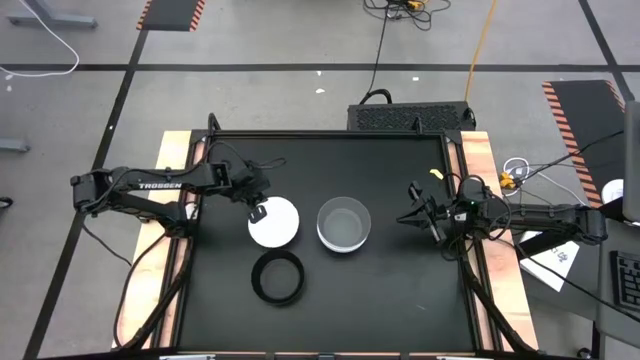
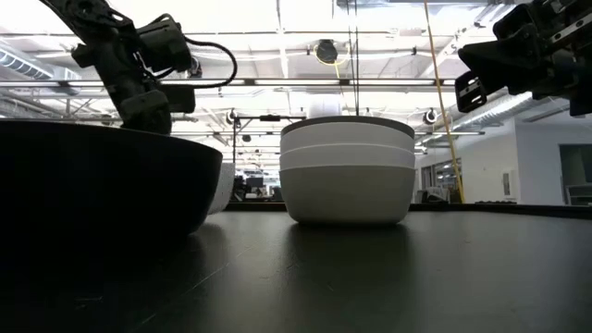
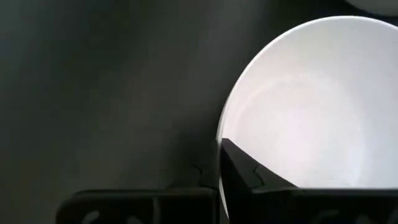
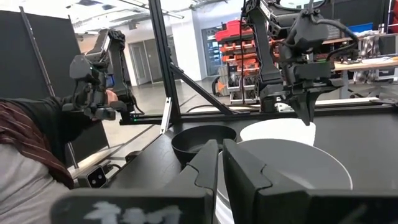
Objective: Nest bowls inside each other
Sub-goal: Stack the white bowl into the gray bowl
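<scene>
A white bowl [image 1: 276, 224] stands left of the table's middle, and my left gripper [image 1: 258, 212] is shut on its left rim; the right wrist view shows the gripper pointing down at it [image 4: 306, 118]. A stack of nested bowls [image 1: 344, 224], white outside with a translucent grey one on top, stands to the right of it [image 2: 347, 171]. A black bowl with a ring-like rim [image 1: 278, 278] sits nearer the front edge. My right gripper [image 1: 408, 216] is shut and empty, raised to the right of the stack. My left gripper has the white bowl's rim [image 3: 221, 134] on the bowl's left side. One finger [image 3: 249, 174] is inside the bowl; the other, dark against the table, appears to be just outside. The fingers come from above, pointing down. The bowl stays upright, seemingly on the table.
The black tabletop has wooden side rails [image 1: 480, 170] at left and right. A person's striped sleeve [image 4: 25, 137] shows beyond the table in the right wrist view. Bare tabletop lies toward the front right [image 1: 400, 300].
</scene>
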Motion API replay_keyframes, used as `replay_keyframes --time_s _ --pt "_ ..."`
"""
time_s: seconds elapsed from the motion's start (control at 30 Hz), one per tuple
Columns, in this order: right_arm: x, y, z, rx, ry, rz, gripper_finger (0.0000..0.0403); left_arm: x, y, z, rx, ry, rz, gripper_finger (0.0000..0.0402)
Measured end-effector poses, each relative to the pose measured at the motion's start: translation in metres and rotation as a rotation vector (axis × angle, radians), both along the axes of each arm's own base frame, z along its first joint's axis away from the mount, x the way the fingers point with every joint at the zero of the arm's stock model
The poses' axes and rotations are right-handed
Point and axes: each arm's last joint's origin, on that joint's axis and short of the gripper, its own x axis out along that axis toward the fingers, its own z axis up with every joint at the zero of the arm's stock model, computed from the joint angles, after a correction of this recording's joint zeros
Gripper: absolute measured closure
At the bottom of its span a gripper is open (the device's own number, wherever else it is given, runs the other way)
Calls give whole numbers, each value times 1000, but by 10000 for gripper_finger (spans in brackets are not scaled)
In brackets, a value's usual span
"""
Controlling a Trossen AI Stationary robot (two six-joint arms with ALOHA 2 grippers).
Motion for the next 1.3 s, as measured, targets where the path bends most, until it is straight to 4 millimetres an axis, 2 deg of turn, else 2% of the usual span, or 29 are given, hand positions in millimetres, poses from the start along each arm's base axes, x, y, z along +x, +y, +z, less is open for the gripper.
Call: replay_keyframes --time_s 0.17,0.33,0.53,0.7,0.97,1.3 --pt "0 0 -1 17 14 2 385 3 1 5 36 -60 -12 400" --pt "0 0 -1 24 19 2 385 7 2 14 92 -240 -41 400" --pt "0 0 -2 26 25 2 385 -7 2 15 125 -318 -17 401" --pt "0 0 -2 26 25 5 385 -26 -5 10 134 -376 2 401" --pt "0 0 -1 19 19 2 385 -50 -17 -2 157 -572 12 401" --pt "0 1 -2 8 20 2 385 -67 -26 -23 190 -726 -5 401"
